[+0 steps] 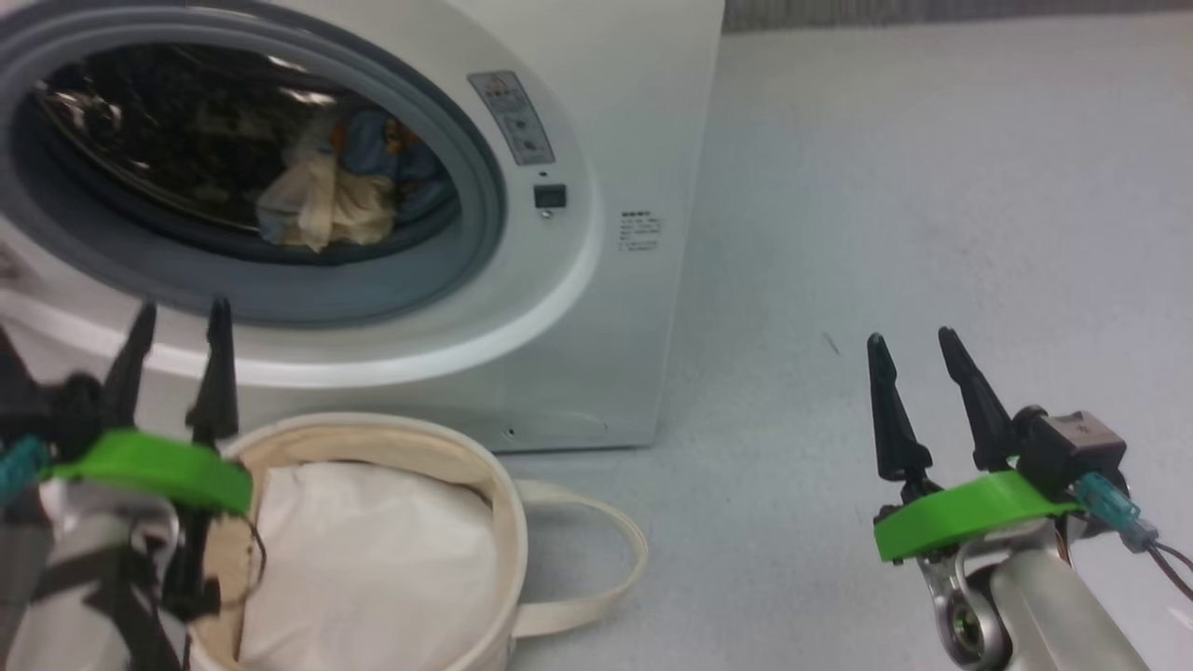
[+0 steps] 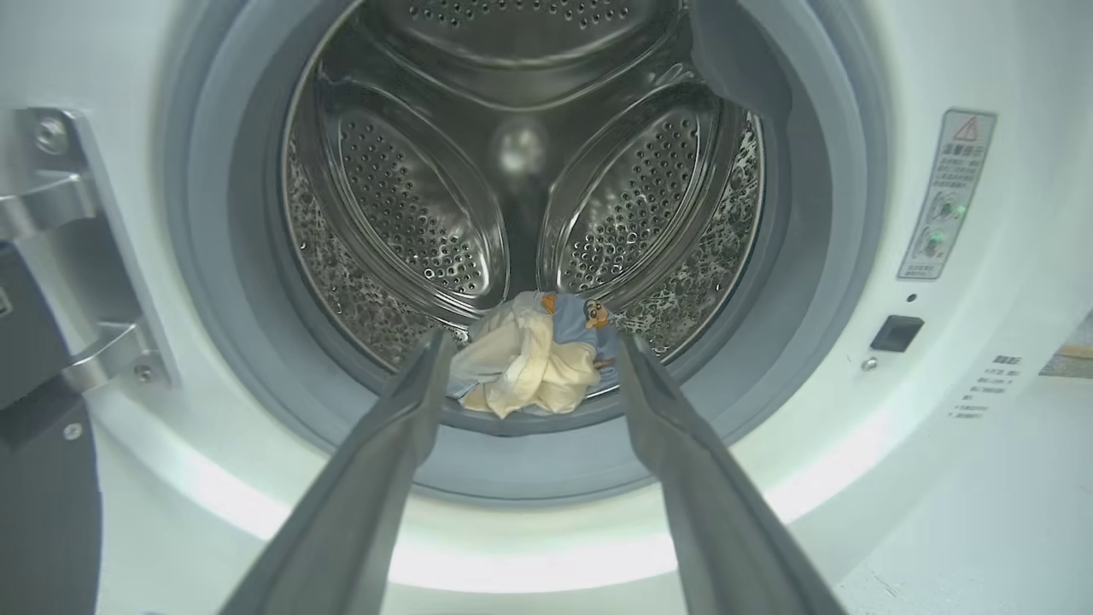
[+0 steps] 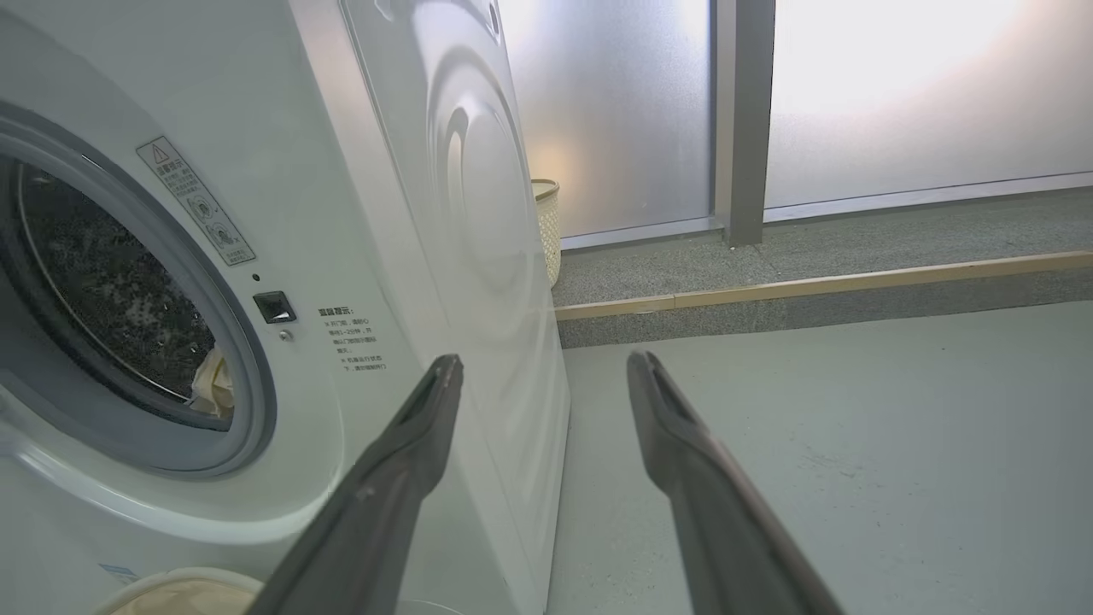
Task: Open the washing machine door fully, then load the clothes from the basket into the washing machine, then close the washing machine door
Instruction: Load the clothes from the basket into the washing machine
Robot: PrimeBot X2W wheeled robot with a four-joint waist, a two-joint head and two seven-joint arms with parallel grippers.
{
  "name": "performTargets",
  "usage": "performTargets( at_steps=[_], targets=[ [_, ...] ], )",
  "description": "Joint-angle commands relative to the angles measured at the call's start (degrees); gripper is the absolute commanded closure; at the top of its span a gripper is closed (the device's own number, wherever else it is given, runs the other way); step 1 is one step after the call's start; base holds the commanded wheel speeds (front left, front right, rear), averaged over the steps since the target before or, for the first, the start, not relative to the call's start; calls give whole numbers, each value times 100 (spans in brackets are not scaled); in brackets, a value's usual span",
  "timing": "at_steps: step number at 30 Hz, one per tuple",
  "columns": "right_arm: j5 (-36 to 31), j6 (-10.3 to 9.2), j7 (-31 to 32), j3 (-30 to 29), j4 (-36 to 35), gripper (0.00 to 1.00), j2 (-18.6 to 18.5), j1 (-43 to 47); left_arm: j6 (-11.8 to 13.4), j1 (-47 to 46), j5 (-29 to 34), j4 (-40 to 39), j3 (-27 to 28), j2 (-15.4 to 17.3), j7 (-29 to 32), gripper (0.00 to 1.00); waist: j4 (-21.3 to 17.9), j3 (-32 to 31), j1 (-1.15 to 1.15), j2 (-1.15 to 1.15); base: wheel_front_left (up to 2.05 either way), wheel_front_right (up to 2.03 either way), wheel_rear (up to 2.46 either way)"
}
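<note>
The washing machine (image 1: 606, 140) stands with its round opening uncovered. The clothes (image 1: 345, 196), light blue with orange prints plus a cream piece, lie at the front of the steel drum (image 2: 410, 196). In the left wrist view the clothes (image 2: 529, 363) sit just beyond my open left gripper (image 2: 536, 340). The door's dark edge (image 2: 34, 478) shows beside the metal hinge (image 2: 60, 256), swung away. The cream basket (image 1: 373, 427) sits on the floor below the opening, under my left gripper (image 1: 183, 306). My right gripper (image 1: 911, 335) hangs open and empty over the floor, right of the machine.
White padding (image 1: 373, 559) fills the basket, and a loop handle (image 1: 596, 550) lies on the grey floor. In the right wrist view a woven bin (image 3: 546, 231) stands behind the machine, with a raised step (image 3: 811, 290) and frosted panels beyond. Open floor lies to the right.
</note>
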Motion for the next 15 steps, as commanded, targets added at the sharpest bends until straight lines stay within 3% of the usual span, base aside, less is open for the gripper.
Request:
performTargets(
  at_steps=[1,15],
  targets=[
    [40,1,-71,86,-144,0,-84,5,-32,86,-55,-274,183,220,-67,0,131,-188,1,0,0,0,0],
    [171,1,-71,298,-17,0,-186,194,-33,1023,-185,-749,269,231,-67,0,227,-568,1,0,0,0,0]
  ],
)
